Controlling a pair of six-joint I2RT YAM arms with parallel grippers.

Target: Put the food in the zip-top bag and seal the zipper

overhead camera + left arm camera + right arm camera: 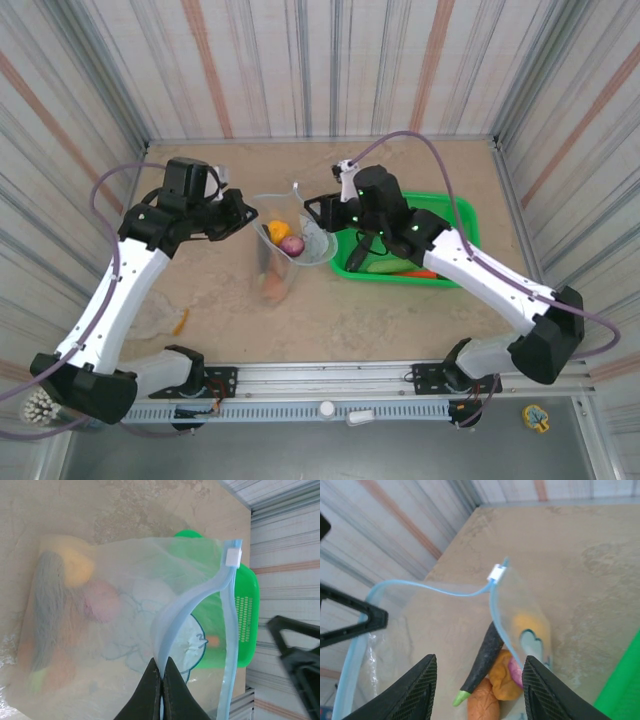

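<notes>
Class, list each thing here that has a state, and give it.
Clear plastic zip-top bag with blue elephant print: mouth open, holding toy food.
Light-blue zipper strip: unsealed.
Left gripper: jaws shut on zipper strip.
Right gripper: jaws open.
Green plastic mesh basket: partly filled.

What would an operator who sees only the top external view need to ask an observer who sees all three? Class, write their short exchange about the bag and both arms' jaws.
Operator: Do the left jaws have the bag?
Observer: Yes. In the left wrist view they are shut on one lip of the zipper, which bows away from the other lip, so the zip-top bag gapes.
Operator: And the right jaws?
Observer: In the right wrist view they stand open with nothing between them, above the eggplant lying inside the bag.
</notes>
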